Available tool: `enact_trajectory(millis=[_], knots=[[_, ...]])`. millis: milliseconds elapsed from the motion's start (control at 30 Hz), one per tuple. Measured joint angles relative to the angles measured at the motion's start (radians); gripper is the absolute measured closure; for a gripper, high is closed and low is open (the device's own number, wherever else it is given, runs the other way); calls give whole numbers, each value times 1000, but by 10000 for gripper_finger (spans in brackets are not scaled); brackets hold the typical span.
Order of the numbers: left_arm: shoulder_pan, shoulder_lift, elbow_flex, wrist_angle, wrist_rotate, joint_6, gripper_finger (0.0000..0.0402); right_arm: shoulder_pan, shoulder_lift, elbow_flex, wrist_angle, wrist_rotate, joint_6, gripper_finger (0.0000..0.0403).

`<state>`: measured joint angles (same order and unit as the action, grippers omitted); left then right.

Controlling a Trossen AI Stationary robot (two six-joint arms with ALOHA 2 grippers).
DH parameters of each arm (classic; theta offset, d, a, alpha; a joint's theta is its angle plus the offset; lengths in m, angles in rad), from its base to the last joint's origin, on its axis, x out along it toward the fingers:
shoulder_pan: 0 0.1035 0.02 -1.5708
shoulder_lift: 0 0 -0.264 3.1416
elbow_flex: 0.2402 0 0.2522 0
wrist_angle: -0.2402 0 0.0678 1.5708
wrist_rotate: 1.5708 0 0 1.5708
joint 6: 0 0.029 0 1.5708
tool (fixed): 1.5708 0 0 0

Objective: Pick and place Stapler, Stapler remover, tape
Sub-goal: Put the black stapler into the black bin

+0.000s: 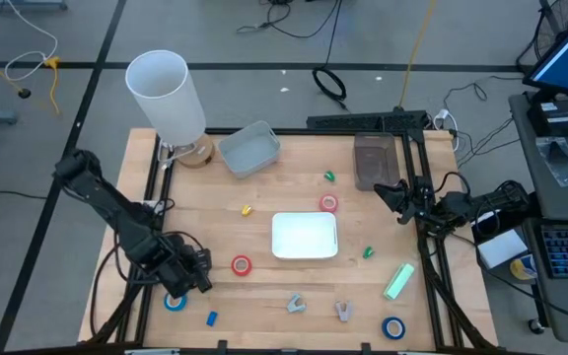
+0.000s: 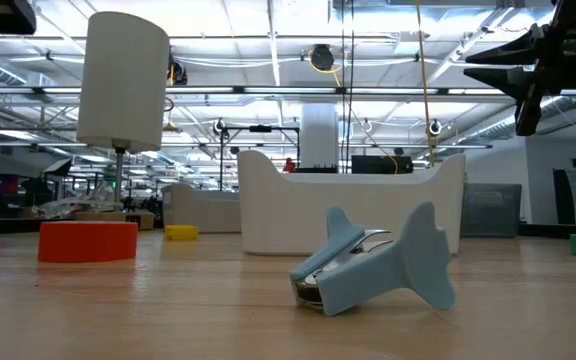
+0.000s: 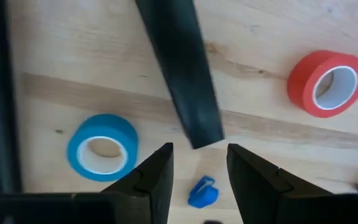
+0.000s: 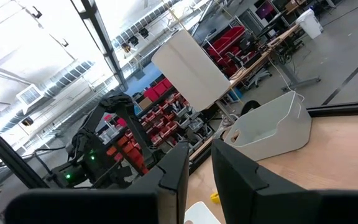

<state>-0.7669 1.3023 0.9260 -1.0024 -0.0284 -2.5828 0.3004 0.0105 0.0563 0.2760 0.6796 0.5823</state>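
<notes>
My left gripper (image 1: 202, 277) (image 3: 199, 155) is open above the table's near left part, touching nothing. It stands over a small blue bit (image 3: 202, 191), between a blue tape roll (image 1: 175, 302) (image 3: 102, 147) and a red tape roll (image 1: 242, 264) (image 3: 326, 83), both lying flat. Another red roll (image 1: 328, 203) and another blue roll (image 1: 393, 327) lie farther right. Two grey-blue stapler removers (image 1: 296, 304) (image 1: 343, 312) lie near the near edge; one (image 2: 378, 265) rests on its side. A pale green stapler (image 1: 398, 281) lies at the right. My right gripper (image 1: 385, 191) (image 4: 199, 155) waits open, raised over the right side.
A white tray (image 1: 304, 237) sits mid-table, a grey-blue bin (image 1: 249, 148) and a dark box (image 1: 374, 161) at the far side, and a white cylinder on a stand (image 1: 166, 94) at the far left corner. Tiny green (image 1: 329, 177) and yellow (image 1: 247, 210) bits are scattered about.
</notes>
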Motion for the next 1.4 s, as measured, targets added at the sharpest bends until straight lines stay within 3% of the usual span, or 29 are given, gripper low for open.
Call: enact_trajectory(millis=[433,800,1000,1233,1400], knots=[[13,50,0,4,97,8,243,0,0,0,0,0,0,337],[50,60,0,5,73,6,114,0,0,0,-2,1,-26,337],[77,92,0,7,54,16,72,0,0,0,-4,1,-26,337],[100,167,0,32,166,22,69,0,0,0,-4,1,-26,337],[99,179,0,34,177,20,80,0,0,0,-4,1,-26,337]])
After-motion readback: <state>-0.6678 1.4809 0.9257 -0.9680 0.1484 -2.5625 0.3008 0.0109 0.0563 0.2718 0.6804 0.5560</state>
